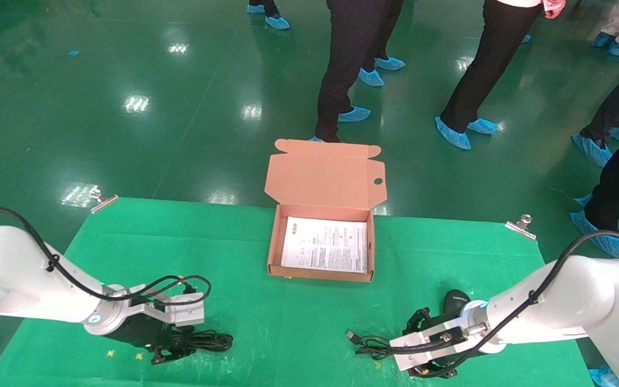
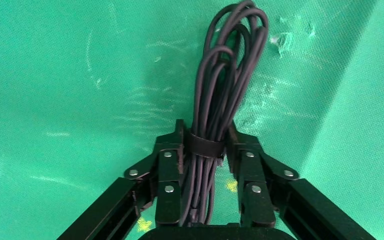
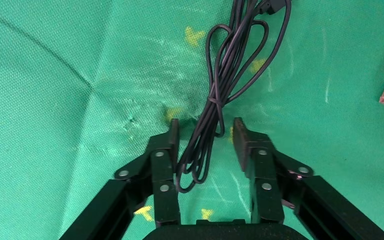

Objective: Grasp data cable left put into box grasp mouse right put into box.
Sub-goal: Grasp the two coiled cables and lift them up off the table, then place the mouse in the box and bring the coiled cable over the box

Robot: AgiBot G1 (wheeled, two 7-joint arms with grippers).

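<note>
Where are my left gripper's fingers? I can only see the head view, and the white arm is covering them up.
Observer: The left wrist view shows it. The left gripper has its fingers pressed against both sides of the black bundled data cable, right at the bundle's wrap band.
Operator: And is my right one on the mouse?
Observer: No. In the right wrist view the right gripper is open, and only the thin black mouse cord lies looped between its fingers. The small black oval mouse does not show there at all.
</note>
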